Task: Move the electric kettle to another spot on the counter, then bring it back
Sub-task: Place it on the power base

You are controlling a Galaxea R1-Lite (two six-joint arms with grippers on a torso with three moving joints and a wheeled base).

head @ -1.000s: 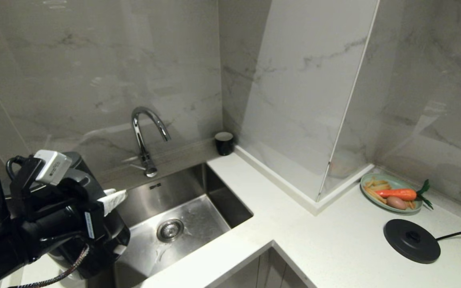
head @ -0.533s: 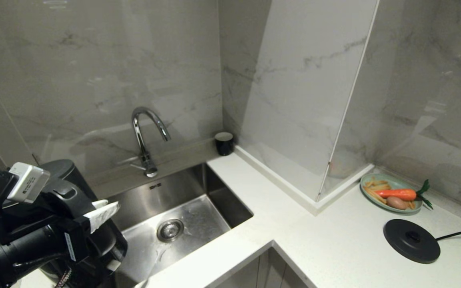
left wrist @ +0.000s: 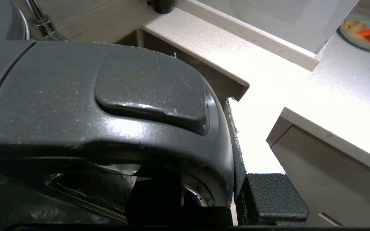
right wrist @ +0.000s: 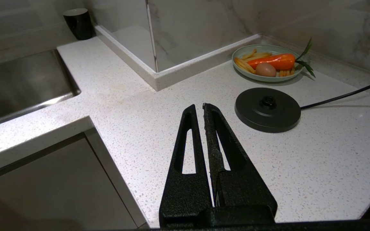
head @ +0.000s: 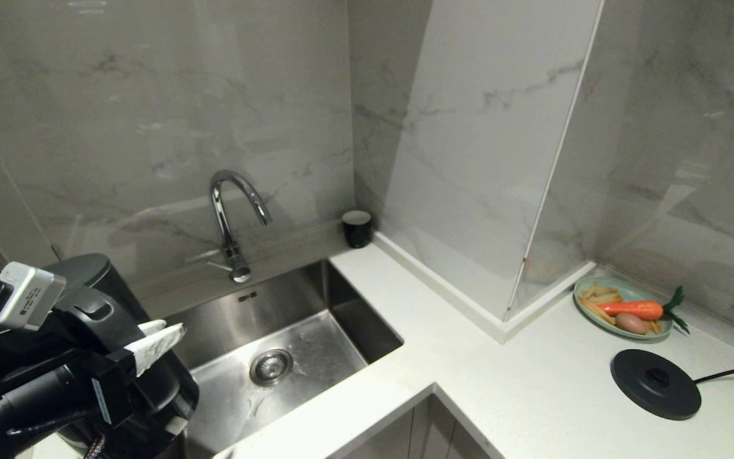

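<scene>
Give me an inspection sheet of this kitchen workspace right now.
Surface: white speckled counter, L-shaped around a steel sink.
Job's things: electric kettle at the sink's left, off its black base disc.
Clutter: green plate with carrot and fries; black cup in the corner.
Grippers: left gripper clamped on the kettle's handle; right gripper shut, empty, above the counter.
Cables: cord from the disc.
Surroundings: marble-look walls, tap.
</scene>
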